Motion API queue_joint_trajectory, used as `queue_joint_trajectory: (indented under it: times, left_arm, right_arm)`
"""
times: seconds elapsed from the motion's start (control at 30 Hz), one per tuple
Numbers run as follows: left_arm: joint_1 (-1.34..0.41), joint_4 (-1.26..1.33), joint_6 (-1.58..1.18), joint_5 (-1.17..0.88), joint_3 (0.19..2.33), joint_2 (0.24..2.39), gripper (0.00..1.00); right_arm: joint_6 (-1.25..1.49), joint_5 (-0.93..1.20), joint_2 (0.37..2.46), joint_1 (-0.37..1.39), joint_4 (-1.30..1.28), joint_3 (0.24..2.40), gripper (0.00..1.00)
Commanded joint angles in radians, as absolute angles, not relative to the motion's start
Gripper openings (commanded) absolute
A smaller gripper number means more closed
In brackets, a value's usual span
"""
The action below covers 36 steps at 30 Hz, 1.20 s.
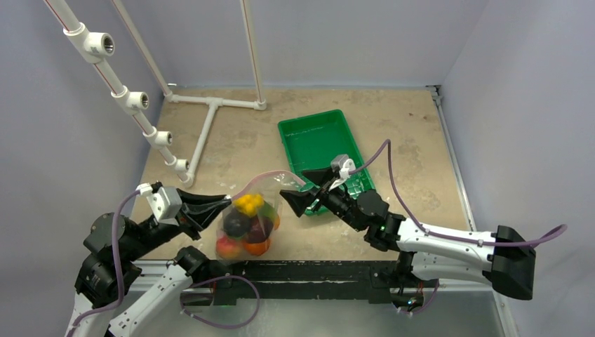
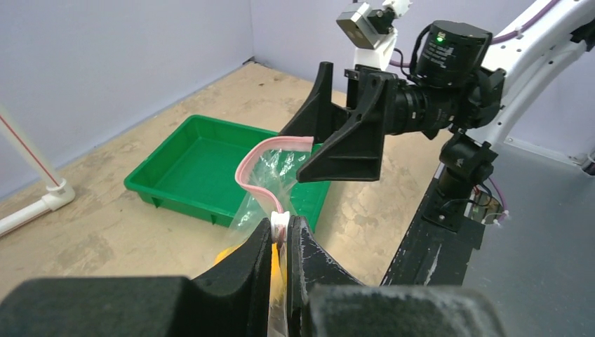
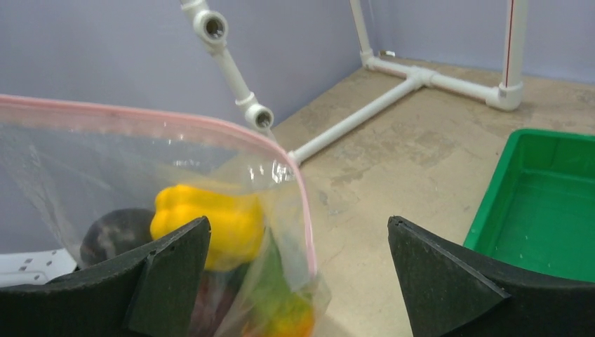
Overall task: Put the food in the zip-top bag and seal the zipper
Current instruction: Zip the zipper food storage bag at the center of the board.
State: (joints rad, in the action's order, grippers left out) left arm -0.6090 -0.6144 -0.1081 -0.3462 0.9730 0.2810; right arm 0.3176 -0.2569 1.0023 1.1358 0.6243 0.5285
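The zip-top bag [image 1: 265, 186], with the food [image 1: 247, 223] inside, is held up at the counter's [image 1: 421, 175] near edge by the left claw [image 1: 224, 201], which is pinched on the zipper [image 2: 245, 175]. The right claw [image 1: 295, 200] is spread wide just right of the mouth, probably for sealing.

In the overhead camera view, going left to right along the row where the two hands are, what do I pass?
left black two-finger hand → clear zip-top plastic bag holding colourful plastic toy fruit and vegetables → right black two-finger hand
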Motion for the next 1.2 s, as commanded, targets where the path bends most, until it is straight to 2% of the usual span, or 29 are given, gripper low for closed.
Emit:
queue_joint_trajectory:
  times: [0.0,0.27,0.33,0.4,0.5,0.57,0.63,0.7,0.73,0.87,1.03,1.17]
  left_arm:
    - [-0.612,-0.532,-0.097,-0.407,1.009,0.276,0.00]
    - [-0.612,-0.536,-0.100,-0.408,1.007,0.279,0.00]
    - [-0.611,-0.538,-0.101,-0.409,1.006,0.279,0.00]
    - [-0.612,-0.539,-0.101,-0.410,1.001,0.278,0.00]
    - [-0.612,-0.540,-0.105,-0.404,0.998,0.275,0.00]
    - [-0.612,-0.539,-0.106,-0.390,0.994,0.276,0.00]
    - [-0.612,-0.540,-0.106,-0.381,0.991,0.278,0.00]
    - [-0.612,-0.548,-0.105,-0.368,0.991,0.281,0.00]
    - [-0.612,-0.550,-0.105,-0.356,0.991,0.281,0.00]
    - [-0.611,-0.547,-0.118,-0.282,0.991,0.277,0.09]
    - [-0.611,-0.580,-0.107,-0.229,1.028,0.325,0.29]
    - [-0.611,-0.598,-0.099,-0.205,1.079,0.385,0.41]
  right_arm:
    - [0.278,-0.182,1.035,1.112,0.815,0.525,0.99]
    - [0.254,0.021,1.178,1.098,0.978,0.535,0.95]
    - [0.253,0.053,1.209,1.098,1.010,0.537,0.92]
    - [0.245,0.083,1.231,1.098,1.036,0.541,0.84]
    - [0.233,0.096,1.249,1.098,1.047,0.552,0.64]
    - [0.219,0.090,1.253,1.098,1.032,0.565,0.39]
    - [0.208,0.086,1.243,1.098,1.024,0.566,0.19]
    - [0.189,0.084,1.225,1.098,1.015,0.565,0.04]
    - [0.179,0.079,1.214,1.098,1.010,0.563,0.00]
    - [0.116,0.015,1.151,1.098,0.981,0.563,0.00]
    - [0.080,0.003,1.080,1.098,0.938,0.554,0.00]
    - [0.076,0.016,1.061,1.101,0.913,0.539,0.00]
